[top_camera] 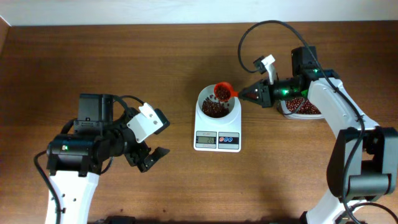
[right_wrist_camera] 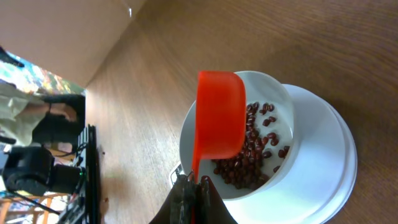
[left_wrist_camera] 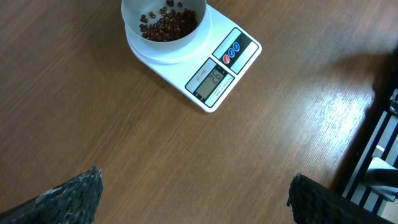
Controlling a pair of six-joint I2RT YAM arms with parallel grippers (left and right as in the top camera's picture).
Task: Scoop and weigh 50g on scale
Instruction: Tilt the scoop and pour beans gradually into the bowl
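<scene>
Right end effector (right_wrist_camera: 194, 186) gripping scoop (right_wrist_camera: 219, 115), beans (right_wrist_camera: 252, 155) beneath scoop, in scale (right_wrist_camera: 336, 168) bowl

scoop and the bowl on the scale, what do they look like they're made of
The scoop looks like orange-red plastic: smooth, uniform colour, soft sheen. The bowl is white and glossy with a thin rim, probably plastic, though ceramic can't be ruled out.

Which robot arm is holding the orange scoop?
The right arm's fingers pinch the scoop by its handle above the white bowl. The left arm's fingers are spread open, holding nothing.
</scene>
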